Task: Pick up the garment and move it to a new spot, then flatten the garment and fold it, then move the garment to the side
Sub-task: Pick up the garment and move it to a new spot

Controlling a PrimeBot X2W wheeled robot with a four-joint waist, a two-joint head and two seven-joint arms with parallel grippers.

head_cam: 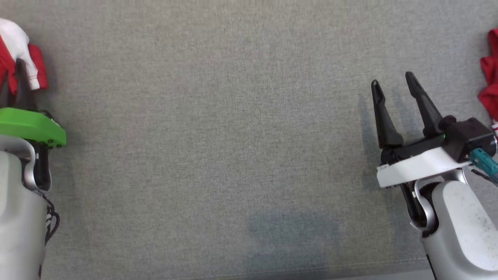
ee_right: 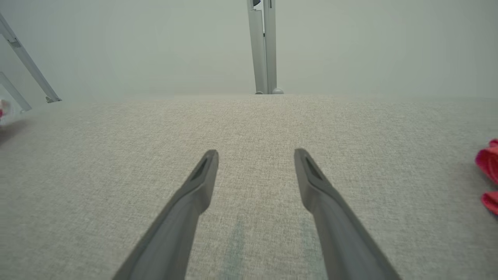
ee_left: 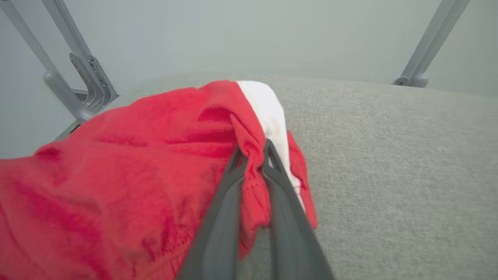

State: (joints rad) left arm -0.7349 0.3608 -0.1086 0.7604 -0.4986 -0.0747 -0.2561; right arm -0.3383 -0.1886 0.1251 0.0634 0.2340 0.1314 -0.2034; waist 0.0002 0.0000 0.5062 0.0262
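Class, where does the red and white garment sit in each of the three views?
Head view: the garment is at the upper left edge.
Left wrist view: it covers the left half and centre, a fold pinched by the left gripper.
Right wrist view: a small blurred patch at the far left edge, probably it.
Shared landmark: the grey cloth tabletop.

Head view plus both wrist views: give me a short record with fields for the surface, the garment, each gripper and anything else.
surface: grey woven fabric surface
garment: crumpled red and white cloth garment, at the robot's far left
left: left gripper shut on a red fold of the garment
right: right gripper open, holding nothing, over bare surface
other: red cloth at the right edge, apart from the right gripper
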